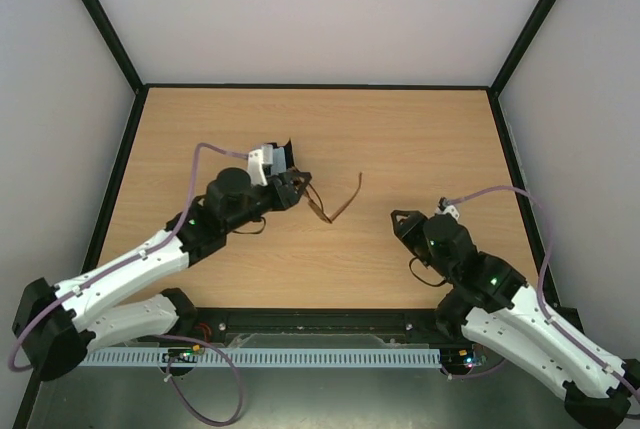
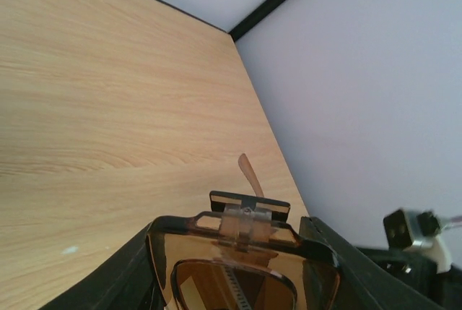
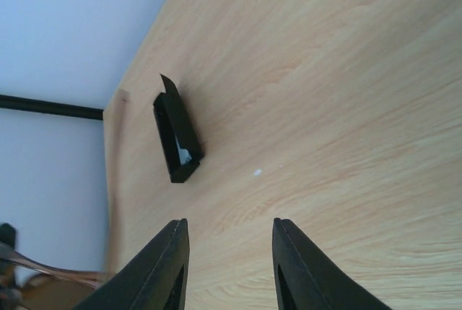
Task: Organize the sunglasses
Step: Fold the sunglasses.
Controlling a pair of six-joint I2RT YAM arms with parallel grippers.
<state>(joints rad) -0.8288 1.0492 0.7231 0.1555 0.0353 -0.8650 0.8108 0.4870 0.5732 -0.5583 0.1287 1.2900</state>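
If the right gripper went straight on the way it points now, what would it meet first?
Probably the table: the right gripper tilts down toward the wood. The black case lies farther on, slightly left of that line, though depth is hard to judge.

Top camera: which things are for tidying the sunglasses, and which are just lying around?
For the job:
- sunglasses, brown frame
- left end effector, gripping the sunglasses

Just lying about:
- black case, open on the table, nothing touching it
- right end effector, open and empty, hovering over bare wood
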